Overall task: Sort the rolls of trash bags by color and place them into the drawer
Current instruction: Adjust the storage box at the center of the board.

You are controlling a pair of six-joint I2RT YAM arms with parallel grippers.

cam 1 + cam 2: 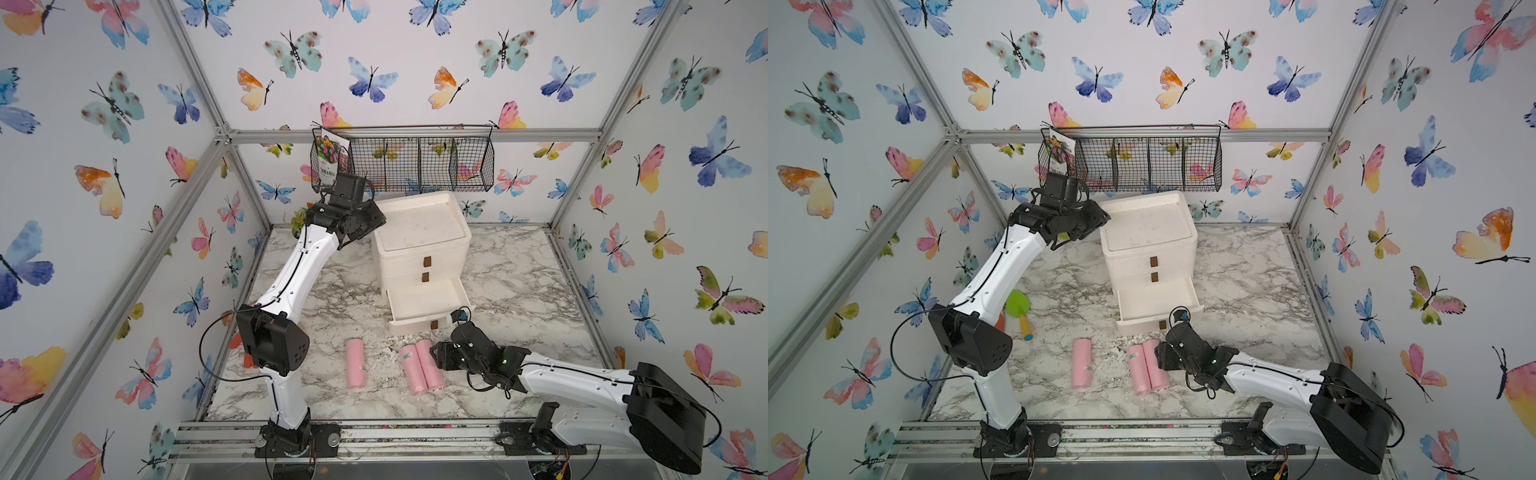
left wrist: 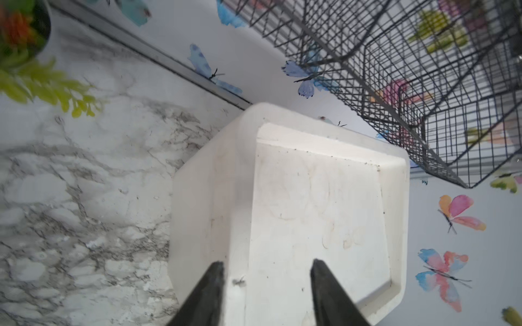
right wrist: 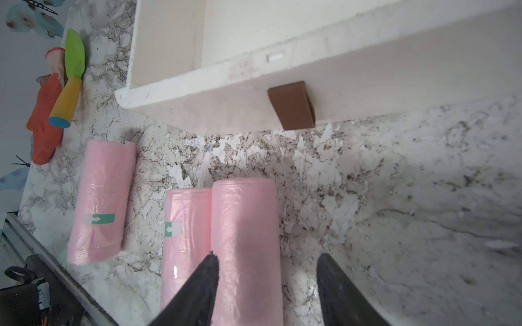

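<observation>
The right fingers [image 3: 199, 290], parted and empty, straddle the nearest pink roll [image 3: 245, 240], whose length points at the open drawer [image 3: 197, 87]; the left fingers [image 2: 207, 296] gape empty, well apart.

Robot test cell, home-styled
Butterfly-papered panels [image 1: 415, 75] are framed in aluminium profile [image 1: 415, 135]; two arms [image 1: 291, 274] are bolted to a rail [image 1: 415, 432] by the marble-patterned bench [image 1: 519, 282].

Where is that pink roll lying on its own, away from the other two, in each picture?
Top view: lone pink roll, left of the pair.
Top view: same spot.
Left wrist: not in it.
Right wrist: beside the pair, apart from it.
Shared landmark: open drawer, absent from left wrist.
</observation>
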